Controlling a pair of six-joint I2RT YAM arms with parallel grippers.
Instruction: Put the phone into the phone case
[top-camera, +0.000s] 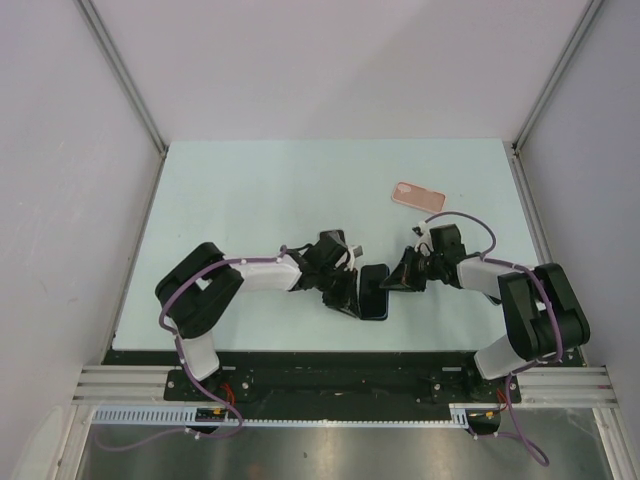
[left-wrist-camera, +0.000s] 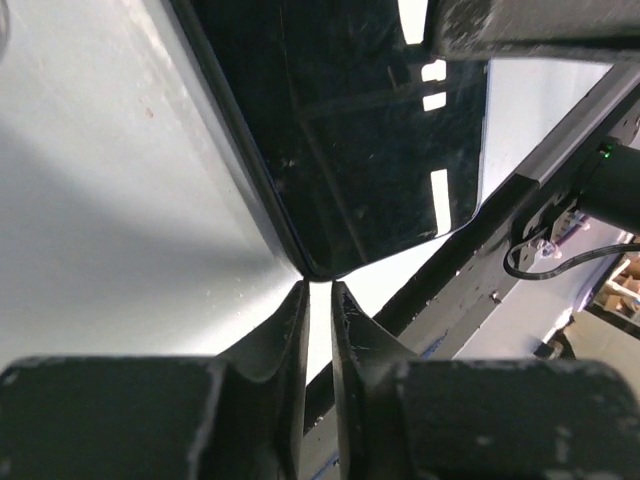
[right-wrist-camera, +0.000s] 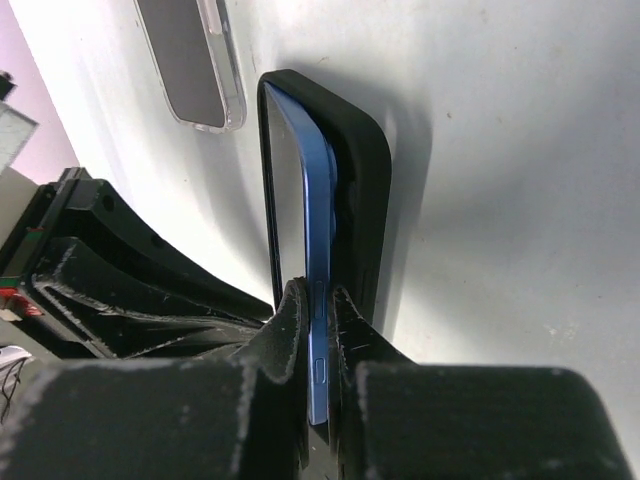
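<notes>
Your right end effector (right-wrist-camera: 318, 295) pinches the blue phone (right-wrist-camera: 316, 200), tilted half into the black case (right-wrist-camera: 365, 170) at centre frame, the left end effector (left-wrist-camera: 318, 295) narrowly parted and empty, so pressing may skid the unbraced case.

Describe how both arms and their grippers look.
Both the left arm and right arm have black joint housings and white links, with a purple cable looped along each. The left gripper and right gripper have matte black, rough-textured fingers tapering to thin tips.
</notes>
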